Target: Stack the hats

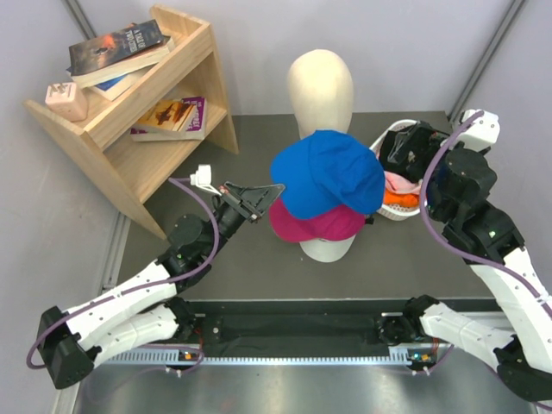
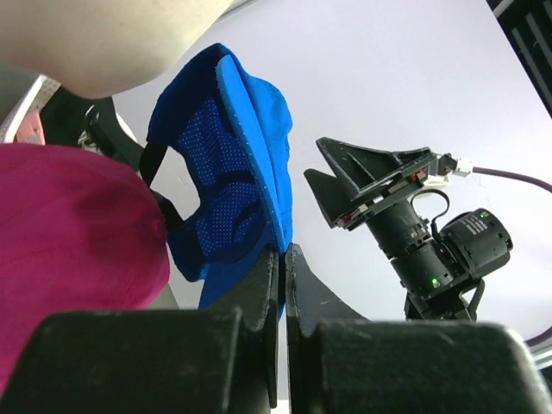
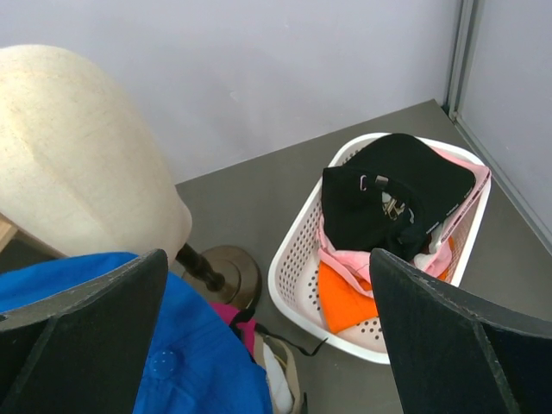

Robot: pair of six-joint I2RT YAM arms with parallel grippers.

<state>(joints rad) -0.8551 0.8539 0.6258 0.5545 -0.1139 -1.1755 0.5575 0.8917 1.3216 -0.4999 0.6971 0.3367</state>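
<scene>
Standing far left: wooden shelf [image 1: 164,112] on the counter [image 1: 241,267], with books [image 1: 116,47] lying on both its levels.
Left pincer: [image 2: 283,257] jaws pressed together on the rim of the blue cap; the arm reaches in from the near left.
Blue cap: [image 1: 332,172] mid-counter, in front of the mannequin head, pinched at its left edge. The left wrist view shows its mesh underside turned toward the camera.
Magenta cap: [image 1: 319,226] directly beneath the blue cap and mostly covered by it, only the near edge showing. Whether the two touch cannot be told. A pale cream edge shows below it, identity not determinable.
Mannequin head: [image 1: 320,82] cream, upright on a stand behind the two caps.
Basket: [image 3: 293,259] white, perforated, just right of the caps.
Black cap: [image 3: 397,194] uppermost in the basket, at its far end, strap buckle facing up.
Pink cap: [image 3: 345,259] under the black cap.
Orange hat: [image 3: 345,302] at the near end of the basket, partly under the pink cap.
Right pincer: [image 3: 266,259] fingers spread wide, gripping nothing, held above the basket's left side.
</scene>
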